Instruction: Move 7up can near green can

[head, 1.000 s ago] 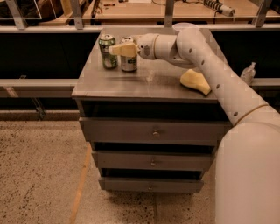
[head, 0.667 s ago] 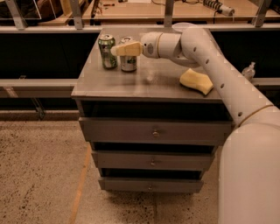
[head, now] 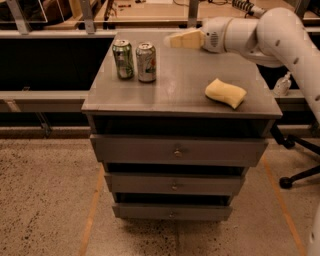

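Observation:
The 7up can point(head: 146, 62), pale silver-white with green lettering, stands upright at the back left of the grey cabinet top point(head: 180, 90). The green can point(head: 123, 59), darker green with a silver top, stands upright just left of it, a narrow gap between them. My gripper point(head: 170, 40), with cream fingers, hovers above the back of the cabinet top. It is to the right of the 7up can and apart from it, open and holding nothing.
A yellow sponge point(head: 226, 93) lies at the right of the cabinet top. The cabinet has three drawers point(head: 177, 151) below. A railing and workbench point(head: 150, 15) run behind it. A chair base point(head: 295, 175) stands on the floor at right.
The gripper has let go of the 7up can and drawn back to the right and up. The 7up can now stands free beside the green can.

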Controlling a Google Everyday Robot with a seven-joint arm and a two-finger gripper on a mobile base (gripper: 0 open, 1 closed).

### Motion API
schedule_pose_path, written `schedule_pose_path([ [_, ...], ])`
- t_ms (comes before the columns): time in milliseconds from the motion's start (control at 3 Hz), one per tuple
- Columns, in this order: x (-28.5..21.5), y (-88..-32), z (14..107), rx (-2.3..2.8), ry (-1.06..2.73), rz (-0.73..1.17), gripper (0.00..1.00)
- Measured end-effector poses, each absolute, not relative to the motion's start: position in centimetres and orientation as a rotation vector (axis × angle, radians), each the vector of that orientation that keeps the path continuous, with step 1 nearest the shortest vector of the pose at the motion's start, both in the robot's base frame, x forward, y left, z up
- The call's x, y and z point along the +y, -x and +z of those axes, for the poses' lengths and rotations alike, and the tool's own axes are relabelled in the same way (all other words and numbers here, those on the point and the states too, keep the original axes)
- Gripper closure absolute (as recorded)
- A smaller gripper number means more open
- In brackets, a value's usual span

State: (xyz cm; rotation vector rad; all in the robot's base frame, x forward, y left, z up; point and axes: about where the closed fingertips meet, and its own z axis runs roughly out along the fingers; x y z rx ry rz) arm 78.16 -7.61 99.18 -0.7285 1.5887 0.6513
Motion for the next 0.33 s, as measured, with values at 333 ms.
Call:
schedule_pose_path([
  [333,-8.92,-77.94,99.87,1.588,0.694,0.606,0.00],
])
